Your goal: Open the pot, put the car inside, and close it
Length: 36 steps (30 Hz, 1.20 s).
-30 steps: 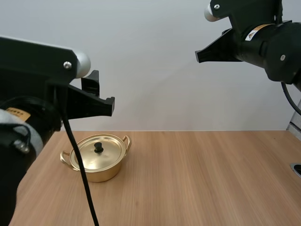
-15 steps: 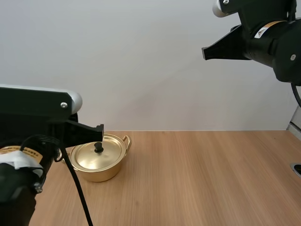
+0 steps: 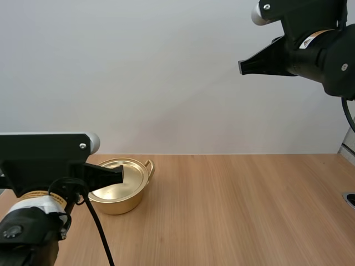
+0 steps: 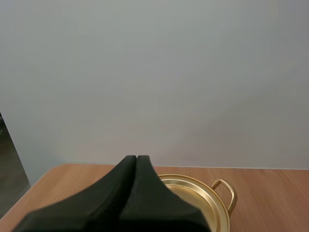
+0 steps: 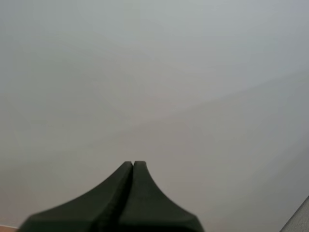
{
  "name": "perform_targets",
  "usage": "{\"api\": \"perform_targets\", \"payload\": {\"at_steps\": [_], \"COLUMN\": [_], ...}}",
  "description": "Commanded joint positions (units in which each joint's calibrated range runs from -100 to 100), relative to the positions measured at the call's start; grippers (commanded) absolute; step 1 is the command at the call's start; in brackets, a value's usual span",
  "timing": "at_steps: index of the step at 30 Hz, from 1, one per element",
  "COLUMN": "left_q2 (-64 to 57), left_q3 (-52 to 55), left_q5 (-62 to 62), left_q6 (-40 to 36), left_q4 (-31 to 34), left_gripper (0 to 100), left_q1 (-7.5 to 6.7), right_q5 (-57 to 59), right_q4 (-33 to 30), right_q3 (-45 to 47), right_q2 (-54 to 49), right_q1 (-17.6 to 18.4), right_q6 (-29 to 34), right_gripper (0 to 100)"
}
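Note:
A gold pot [image 3: 123,204] with two loop handles stands on the left of the wooden table, its lid [image 3: 132,178] on. My left gripper [image 3: 120,174] hangs in front of the lid in the high view and covers the knob. Its fingers lie together as one dark wedge, with nothing seen between them. In the left wrist view my left gripper [image 4: 136,158] points over the pot [image 4: 215,205], which sits just beyond the tips. My right gripper [image 3: 242,66] is high at the right, shut, far above the table. Against the plain wall my right gripper [image 5: 133,163] also shows as one closed wedge.
The wooden table [image 3: 238,210] stretches bare to the right of the pot. A small dark fitting [image 3: 350,199] sits at its right edge. A plain pale wall stands behind.
My left arm has come down but is still well higher than the pot, and its fingers have gone from wide apart to shut. My right arm has drifted slightly right.

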Motion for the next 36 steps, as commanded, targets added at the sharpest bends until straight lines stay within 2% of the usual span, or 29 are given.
{"api": "perform_targets", "payload": {"at_steps": [1,5,17,36], "left_q2": [-0.1,-0.3,-0.7,-0.7], "left_q3": [1.1,1.3,10.9,15.2], "left_q5": [-3.6,-1.1,-3.4,-6.4], "left_q6": [0.1,0.1,0.1,0.1], "left_q4": [0.0,0.0,-0.7,-2.0], "left_gripper": [0,0,0,0], "left_q1": [-0.12,-0.56,-0.65,-1.07], "right_q5": [0.4,3.5,8.5,11.6], "right_q4": [1.9,5.2,7.3,8.9], "right_q3": [0.1,0.1,0.2,0.2], "right_q2": [0.0,-0.2,-1.6,-2.4], "right_q1": [-0.3,-0.9,-1.6,-1.6], "right_q6": [0.1,0.1,0.1,0.1], "right_gripper": [0,0,0,0]}}
